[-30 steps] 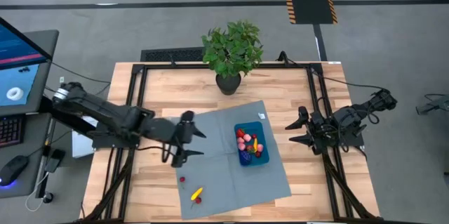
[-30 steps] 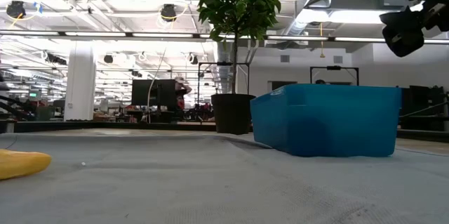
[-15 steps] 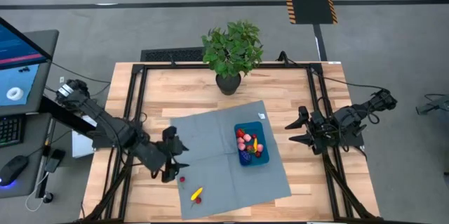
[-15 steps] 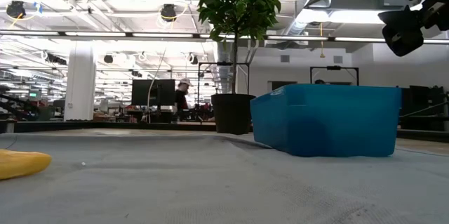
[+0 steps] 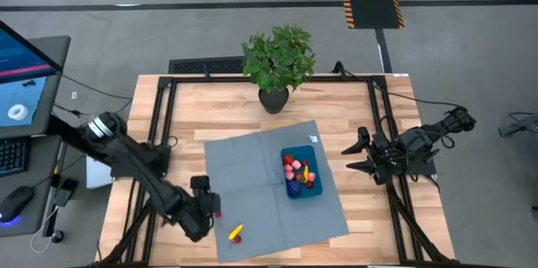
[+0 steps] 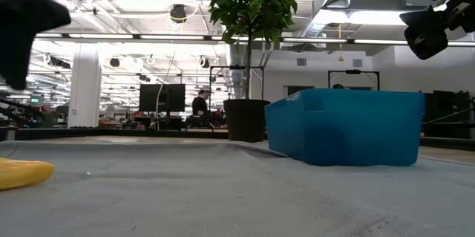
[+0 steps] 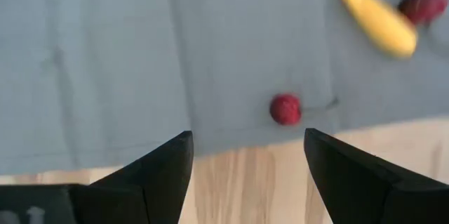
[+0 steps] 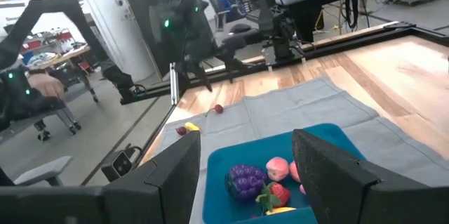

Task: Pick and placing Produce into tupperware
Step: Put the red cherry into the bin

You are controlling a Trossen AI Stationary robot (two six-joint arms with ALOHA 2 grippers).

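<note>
Left gripper (image 7: 245,175) jaws released above red berry (image 7: 285,109) at mat (image 7: 140,55) edge; centre, descend, then pinch.

In the left wrist view, a dark red piece (image 7: 423,5) beside the yellow piece (image 7: 377,18) is blurred. In the low view, the tupperware (image 6: 345,127) contents are hidden by its wall.
</note>
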